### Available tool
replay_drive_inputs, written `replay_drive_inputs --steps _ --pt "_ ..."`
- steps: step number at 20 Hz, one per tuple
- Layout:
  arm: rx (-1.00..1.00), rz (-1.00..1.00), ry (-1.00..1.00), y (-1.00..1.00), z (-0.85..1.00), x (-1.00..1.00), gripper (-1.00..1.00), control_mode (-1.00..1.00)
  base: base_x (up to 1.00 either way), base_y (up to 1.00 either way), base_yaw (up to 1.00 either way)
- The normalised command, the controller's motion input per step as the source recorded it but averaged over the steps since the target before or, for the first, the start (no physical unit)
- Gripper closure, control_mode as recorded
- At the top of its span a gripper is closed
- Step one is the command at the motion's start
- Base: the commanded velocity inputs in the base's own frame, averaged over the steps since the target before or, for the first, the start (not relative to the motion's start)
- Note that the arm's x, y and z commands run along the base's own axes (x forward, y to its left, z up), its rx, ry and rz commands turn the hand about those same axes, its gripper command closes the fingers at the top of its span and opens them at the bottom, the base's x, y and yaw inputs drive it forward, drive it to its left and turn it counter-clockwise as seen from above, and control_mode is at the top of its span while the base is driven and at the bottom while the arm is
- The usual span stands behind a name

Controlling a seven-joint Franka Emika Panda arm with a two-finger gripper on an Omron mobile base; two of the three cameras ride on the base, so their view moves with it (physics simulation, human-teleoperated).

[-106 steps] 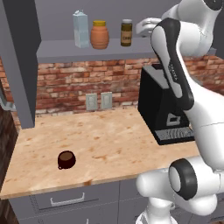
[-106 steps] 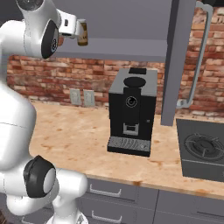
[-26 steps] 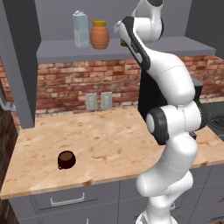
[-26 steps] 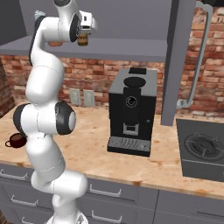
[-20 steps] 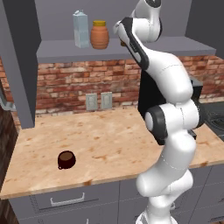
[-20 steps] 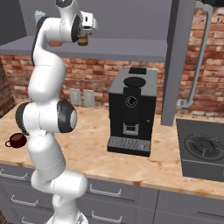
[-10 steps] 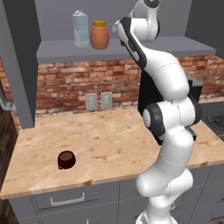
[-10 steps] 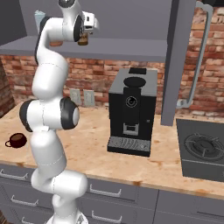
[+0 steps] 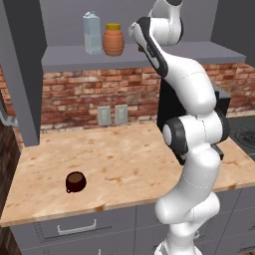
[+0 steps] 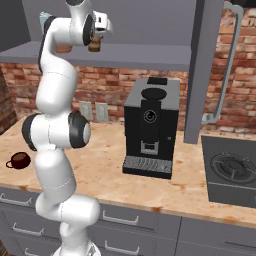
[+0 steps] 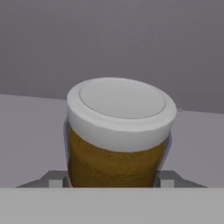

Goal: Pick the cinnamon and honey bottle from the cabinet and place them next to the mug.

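Since the earlier frames the arm is raised and straightened toward the cabinet (image 9: 64,55), and the cinnamon (image 10: 94,45), which stood on the shelf beside the honey bottle (image 9: 113,40), is now found at the pincer (image 10: 96,44), still over the shelf as it appears from the right base view. In the last half second almost nothing is changed.

In the hand view the cinnamon (image 11: 118,135) is seen very close, with its pale lid on top and the brown body going down between the fingers. The jaws are pressed on both sides of the jar, so the pincer is judged to be closed around the cinnamon. The jar is kept upright, probably so that it can be set down on its base without turning.

The honey bottle is standing on the shelf next to the pale carton (image 9: 91,33), not touched. It is left for a second trip, because only one thing can be carried at once.

The mug (image 9: 75,181) is resting on the tabletop (image 9: 129,164), far below and to the left of the held jar. The coffee machine (image 10: 150,125) is standing to the right side, well apart from the mug, so the free space around the mug is judged easy to reach.
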Motion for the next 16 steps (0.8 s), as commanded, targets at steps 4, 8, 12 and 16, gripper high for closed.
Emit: replay_drive_inputs --steps 4,8,12,16 --pt "0.0 0.0 0.0 0.0 0.0 -0.92 1.0 -1.0 0.0 0.0 0.0" --pt "0.02 0.0 0.0 0.0 0.0 -1.0 1.0 -1.0 0.0 0.0 0.0" --pt "0.01 0.0 0.0 0.0 0.0 -1.0 1.0 -1.0 0.0 0.0 0.0" --pt "0.01 0.0 -0.01 0.0 0.0 -1.0 1.0 -1.0 0.0 0.0 0.0"
